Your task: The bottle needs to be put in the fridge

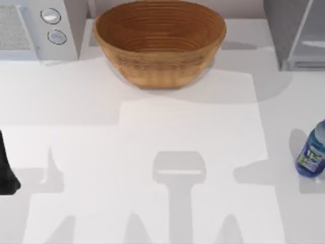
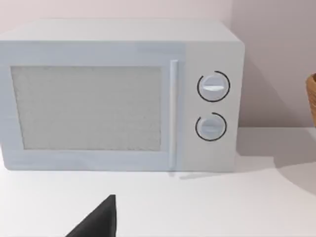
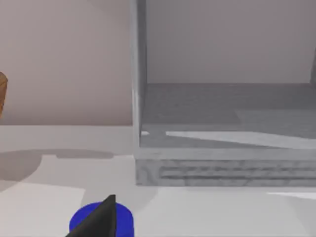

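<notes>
The bottle [image 1: 311, 155], small, translucent blue with a white, green and blue label, stands upright at the table's far right edge. In the right wrist view its blue top [image 3: 126, 222] sits just under a dark part of my right gripper [image 3: 98, 219], close below the camera. The fridge [image 1: 297, 35], grey with a pale framed panel, stands at the back right. The right wrist view looks into the fridge's grey interior [image 3: 222, 113] beyond the bottle. My left arm [image 1: 7, 170] rests at the table's left edge, and a dark part of the left gripper [image 2: 98, 219] faces the microwave.
A large woven basket [image 1: 160, 43] stands at the back middle. A white microwave [image 1: 35, 25] with two round knobs stands at the back left, and the microwave's front [image 2: 118, 96] faces the left wrist camera. White tabletop [image 1: 162, 152] spreads between them.
</notes>
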